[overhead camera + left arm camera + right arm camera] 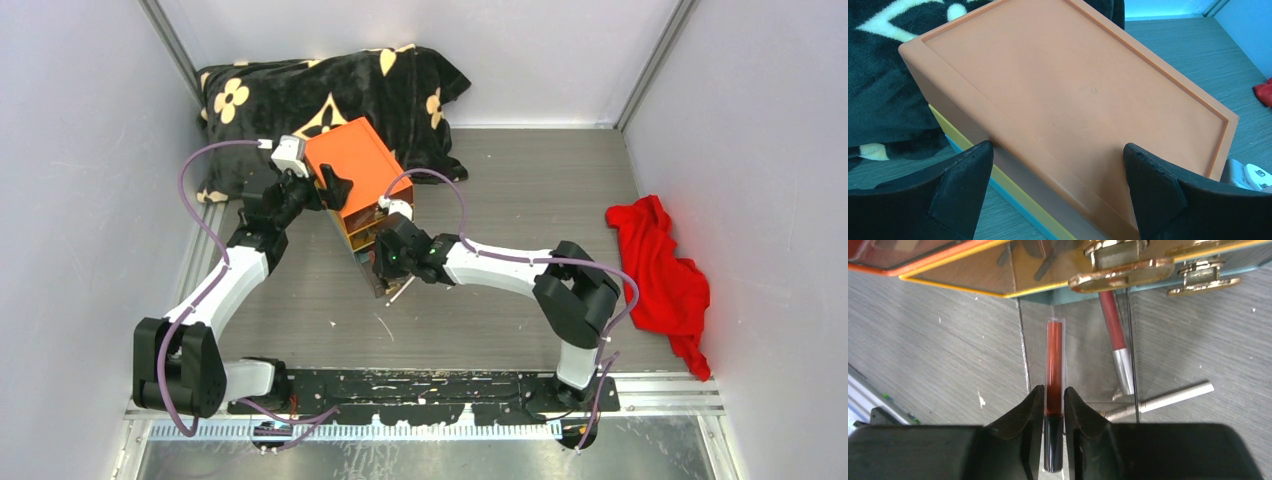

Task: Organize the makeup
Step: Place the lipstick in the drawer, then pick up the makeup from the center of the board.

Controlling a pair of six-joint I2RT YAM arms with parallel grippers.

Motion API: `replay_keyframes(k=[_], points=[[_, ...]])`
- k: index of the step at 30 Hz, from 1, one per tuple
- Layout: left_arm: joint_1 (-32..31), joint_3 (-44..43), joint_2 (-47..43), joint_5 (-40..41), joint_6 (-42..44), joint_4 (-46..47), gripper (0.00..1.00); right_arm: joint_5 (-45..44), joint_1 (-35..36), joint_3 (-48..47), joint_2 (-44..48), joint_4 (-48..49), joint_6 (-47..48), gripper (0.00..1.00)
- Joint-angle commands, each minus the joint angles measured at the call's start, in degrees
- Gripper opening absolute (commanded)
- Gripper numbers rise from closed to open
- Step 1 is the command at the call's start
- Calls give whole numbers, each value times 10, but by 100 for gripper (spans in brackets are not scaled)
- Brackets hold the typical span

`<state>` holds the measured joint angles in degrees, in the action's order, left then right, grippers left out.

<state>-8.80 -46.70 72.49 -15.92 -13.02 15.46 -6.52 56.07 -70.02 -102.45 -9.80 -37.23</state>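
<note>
Sitting between right hand (1053,405) fingers (1023,425): red tube (1054,355), dark cap rearward.

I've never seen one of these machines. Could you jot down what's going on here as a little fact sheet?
Left pincer: wide open, straddling the orange box
Right pincer: closed around a thin red tube with a black cap
Just beyond it: red pencil with a silver end, white stick
Right side of table: red cloth
Back: black flowered blanket
</note>
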Motion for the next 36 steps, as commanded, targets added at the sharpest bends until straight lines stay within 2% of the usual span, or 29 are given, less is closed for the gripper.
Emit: replay_keyframes(k=[1, 4, 5, 10, 19, 24, 29, 32, 36], points=[[-6, 20, 10, -10, 35, -92, 100, 2, 0, -35, 1, 14, 20, 29], [-6, 20, 8, -10, 34, -93, 100, -16, 1, -28, 11, 12, 24, 43], [-6, 20, 8, -10, 34, -93, 100, -23, 1, -26, 16, 12, 26, 45], [-6, 20, 8, -8, 34, -94, 100, -52, 2, -6, 55, 8, 39, 46], [-6, 18, 12, -8, 33, -93, 100, -173, 14, 57, 171, -37, 39, 47], [-6, 17, 14, -10, 34, -91, 100, -221, 15, 66, 156, -97, -8, 46], [-6, 18, 12, -12, 34, -91, 100, -280, 14, 86, 119, -136, -106, 46], [-6, 19, 11, -14, 32, -88, 100, -294, 13, 98, 100, -150, -171, 57], [-6, 25, 9, -15, 30, -84, 100, -289, 9, 104, 76, -135, -215, 56]])
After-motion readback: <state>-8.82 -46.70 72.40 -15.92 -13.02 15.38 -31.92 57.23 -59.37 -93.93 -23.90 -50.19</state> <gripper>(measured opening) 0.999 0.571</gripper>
